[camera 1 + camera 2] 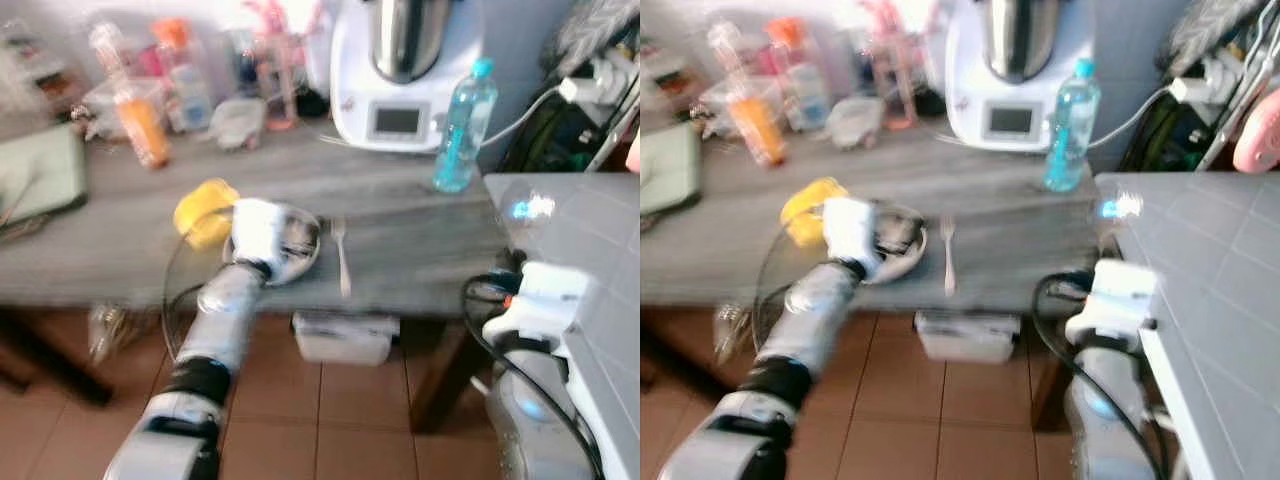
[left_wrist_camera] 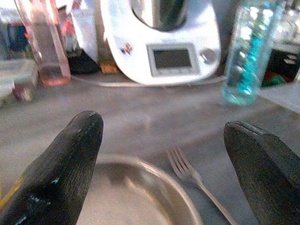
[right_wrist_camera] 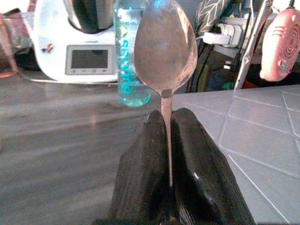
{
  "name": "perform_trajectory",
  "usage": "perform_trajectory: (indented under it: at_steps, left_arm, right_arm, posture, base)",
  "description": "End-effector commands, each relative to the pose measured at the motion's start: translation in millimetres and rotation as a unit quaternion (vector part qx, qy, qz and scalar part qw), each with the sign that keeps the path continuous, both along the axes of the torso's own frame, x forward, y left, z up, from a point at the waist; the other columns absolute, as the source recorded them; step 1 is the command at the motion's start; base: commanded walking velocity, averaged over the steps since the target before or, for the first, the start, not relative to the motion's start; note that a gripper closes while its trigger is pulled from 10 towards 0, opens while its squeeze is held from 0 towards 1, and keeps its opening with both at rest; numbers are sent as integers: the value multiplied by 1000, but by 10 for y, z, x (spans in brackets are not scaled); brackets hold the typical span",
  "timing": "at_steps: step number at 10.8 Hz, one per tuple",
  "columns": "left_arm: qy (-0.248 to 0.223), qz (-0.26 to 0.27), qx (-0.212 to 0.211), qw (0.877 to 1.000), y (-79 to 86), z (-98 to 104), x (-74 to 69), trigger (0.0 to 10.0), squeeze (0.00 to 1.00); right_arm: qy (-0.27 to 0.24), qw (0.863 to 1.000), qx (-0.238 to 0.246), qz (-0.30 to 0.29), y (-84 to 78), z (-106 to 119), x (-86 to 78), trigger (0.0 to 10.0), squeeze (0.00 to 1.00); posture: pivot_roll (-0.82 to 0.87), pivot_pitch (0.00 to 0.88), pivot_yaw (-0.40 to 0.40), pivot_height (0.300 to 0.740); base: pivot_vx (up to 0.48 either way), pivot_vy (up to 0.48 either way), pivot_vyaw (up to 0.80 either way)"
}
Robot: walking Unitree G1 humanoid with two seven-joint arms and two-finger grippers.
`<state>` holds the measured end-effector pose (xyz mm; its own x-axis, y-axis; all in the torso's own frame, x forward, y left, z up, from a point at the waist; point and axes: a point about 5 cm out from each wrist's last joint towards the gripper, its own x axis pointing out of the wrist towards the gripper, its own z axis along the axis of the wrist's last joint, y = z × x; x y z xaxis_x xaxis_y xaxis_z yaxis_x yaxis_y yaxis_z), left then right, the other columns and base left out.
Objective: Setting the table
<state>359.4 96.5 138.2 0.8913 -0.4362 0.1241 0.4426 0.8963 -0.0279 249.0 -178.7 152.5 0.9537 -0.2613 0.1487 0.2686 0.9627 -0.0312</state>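
Note:
A metal plate (image 1: 303,252) lies near the front edge of the grey wooden table (image 1: 400,215), with a fork (image 1: 342,256) just to its right. My left gripper (image 2: 161,124) hovers open over the plate's rim (image 2: 174,193), its fingers (image 2: 77,140) spread wide and nothing between them; the fork (image 2: 187,171) lies beyond. A yellow object (image 1: 205,211) sits at the plate's left. My right gripper (image 3: 168,115) is shut on the handle of a metal spoon (image 3: 165,47), bowl pointing away, held off the table's right end beside the grey counter.
A white kitchen machine (image 1: 400,75) and a blue water bottle (image 1: 463,125) stand at the back right. Bottles and clutter (image 1: 140,120) fill the back left, a green tray (image 1: 40,175) the left. A tiled grey counter (image 1: 590,250) borders the right. A white box (image 1: 345,338) sits under the table.

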Motion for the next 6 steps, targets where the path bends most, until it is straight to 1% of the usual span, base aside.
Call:
perform_trajectory:
  at_steps: [1,2,4,5,6]
  left_arm:
    - [-13,-13,5,1000,-75,71,8,10000,0]
    - [-18,-13,8,1000,-54,82,7,10000,0]
    - [-34,-14,28,999,80,152,11,10000,0]
    - [-51,-37,40,997,159,235,-4,10000,0]
    - [-58,-54,51,996,212,275,-22,10000,0]
  right_arm:
    - [-7,1000,-1,-6,-36,22,-21,10000,0]
    - [-6,1000,0,-5,-31,18,-22,10000,0]
    - [-5,1000,2,-2,-16,12,-14,10000,0]
    - [-4,1000,3,1,-2,8,-12,10000,0]
    - [-3,1000,4,3,6,1,-10,10000,0]
  posture:
    - [-42,63,64,740]
    - [-42,63,64,740]
    - [-28,69,60,740]
    - [-20,72,57,740]
    - [-14,74,55,740]
  base:
    - [262,0,0]
    - [0,0,0]
    - [0,0,0]
    - [0,0,0]
    - [0,0,0]
